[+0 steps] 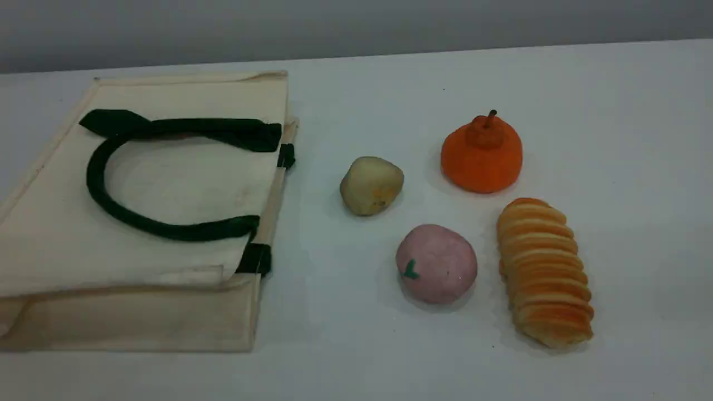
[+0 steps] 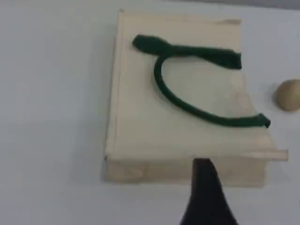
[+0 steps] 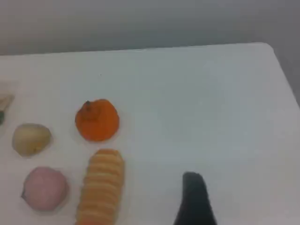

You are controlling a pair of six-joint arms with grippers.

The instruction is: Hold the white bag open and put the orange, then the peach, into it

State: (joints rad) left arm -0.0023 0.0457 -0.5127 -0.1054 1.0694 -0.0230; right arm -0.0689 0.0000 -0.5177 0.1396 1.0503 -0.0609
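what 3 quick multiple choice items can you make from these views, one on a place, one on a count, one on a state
1. Where is the peach?
A. inside the white bag
B. on the table beside the bread loaf
C. on top of the orange

2. How many loose items lie right of the white bag?
A. two
B. four
C. six

3. How is the white bag?
A. lying flat
B. standing upright
C. hanging up

Answers:
1 B, it sits left of the bread loaf.
2 B, orange, peach, loaf, beige lump.
3 A, it lies flat with its handle on top.
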